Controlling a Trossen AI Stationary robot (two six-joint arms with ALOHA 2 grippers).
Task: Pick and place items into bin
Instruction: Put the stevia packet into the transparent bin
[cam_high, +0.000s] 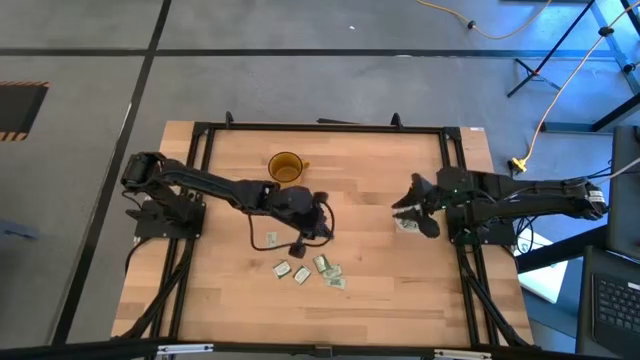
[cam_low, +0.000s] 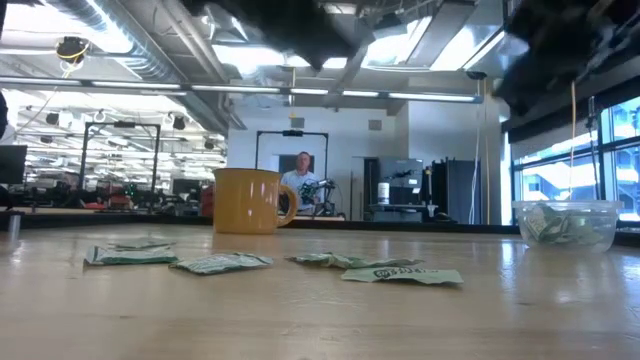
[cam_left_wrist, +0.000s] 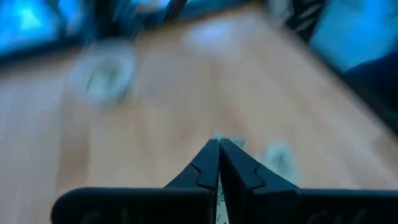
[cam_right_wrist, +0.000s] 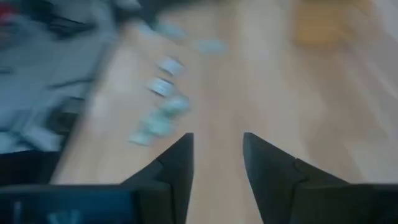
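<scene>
Several pale green and white packets (cam_high: 322, 265) lie flat on the wooden table, toward its near edge; the low view shows them in a row (cam_low: 220, 263). The clear bin (cam_high: 408, 226) stands on the table's right part with packets inside (cam_low: 565, 225). My left gripper (cam_high: 300, 244) hangs above the loose packets, shut on a packet (cam_left_wrist: 219, 193). My right gripper (cam_right_wrist: 216, 149) is open and empty, hovering by the bin's far side (cam_high: 405, 207). My left gripper pinches one packet between its two shut fingers (cam_left_wrist: 205, 165). Only a pale strip of the packet (cam_left_wrist: 219, 194) shows in the slit between them, so which part is held I cannot tell. No finger reaches the tabletop in the low view.
An amber cup with a handle (cam_high: 286, 167) stands on the table's far part, left of centre (cam_low: 250, 200). One packet (cam_high: 270, 238) lies apart, left of the others. Bare wood (cam_high: 370, 290) lies between the packets and the bin. A person shows far off in the room (cam_low: 303, 175).
</scene>
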